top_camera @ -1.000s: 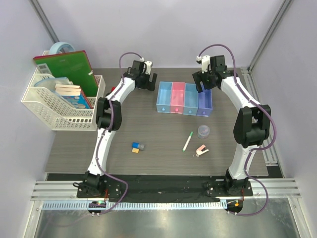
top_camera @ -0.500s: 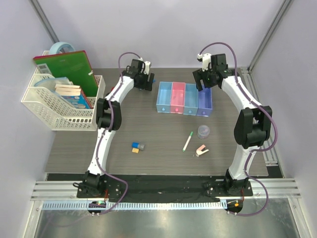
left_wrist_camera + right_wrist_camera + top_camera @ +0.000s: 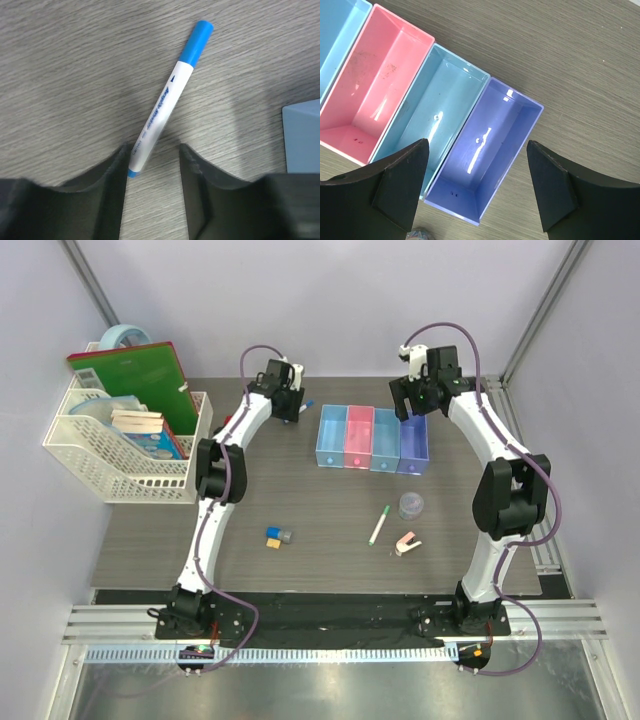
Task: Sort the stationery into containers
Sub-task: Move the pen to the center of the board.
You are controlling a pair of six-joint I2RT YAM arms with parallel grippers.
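Grey wood-grain tabletop [image 3: 60, 60] fills the left wrist view. The left gripper [image 3: 152, 150] has its jaws apart and is clamped on nothing. The blue-tipped pen [image 3: 165, 100] lies flat on the tabletop directly ahead of the fingers [image 3: 112, 190]. Its near end sits in the gap between the two tips, closer to the left-hand one, and its blue cap points away and to the right. Whether a tip touches the pen cannot be told. A corner of the outermost light blue bin [image 3: 302, 135] shows to the right of this gripper.

The right gripper [image 3: 477, 145] is spread wide, with nothing between its jaws. It hangs above the row of four joined bins [image 3: 372, 438]. The purple-blue bin [image 3: 485, 155] lies straight below the gap, the inner light blue bin [image 3: 432, 125] is just left of it, and the pink bin [image 3: 370, 100] is further left.

Behind both grippers, toward the arm bases, other items lie on the tabletop. The white pen with green cap [image 3: 379, 525], grey round tub [image 3: 411, 505] and pink-white clip [image 3: 406, 543] are nearer the right arm — the coloured blocks [image 3: 277, 537] nearer the left.
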